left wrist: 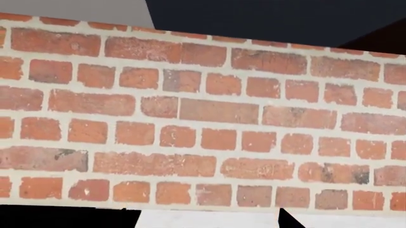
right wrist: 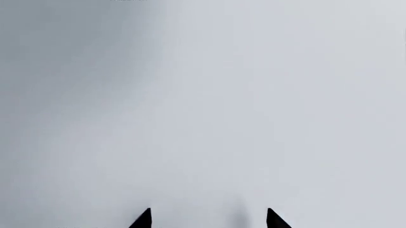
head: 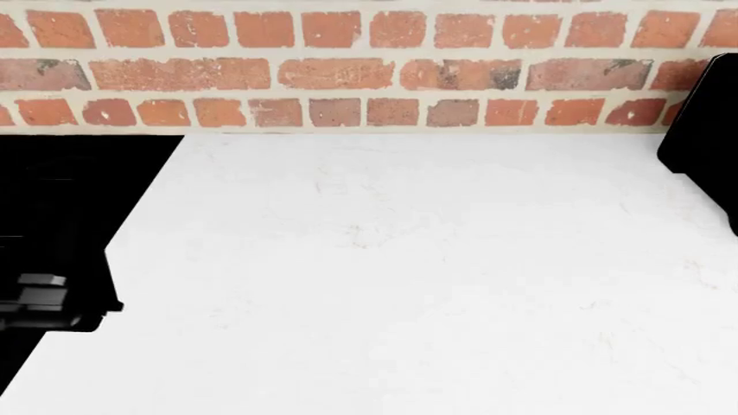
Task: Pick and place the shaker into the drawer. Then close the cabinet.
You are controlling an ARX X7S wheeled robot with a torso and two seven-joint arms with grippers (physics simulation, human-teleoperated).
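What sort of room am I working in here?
Probably a kitchen: a white countertop runs back to a red brick wall, with a black appliance beside it. No shaker or drawer in view.

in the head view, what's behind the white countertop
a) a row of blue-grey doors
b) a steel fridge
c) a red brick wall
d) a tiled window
c: the white countertop runs back to a red brick wall with pale mortar, which spans the top of the head view; no window, doors or fridge show there.
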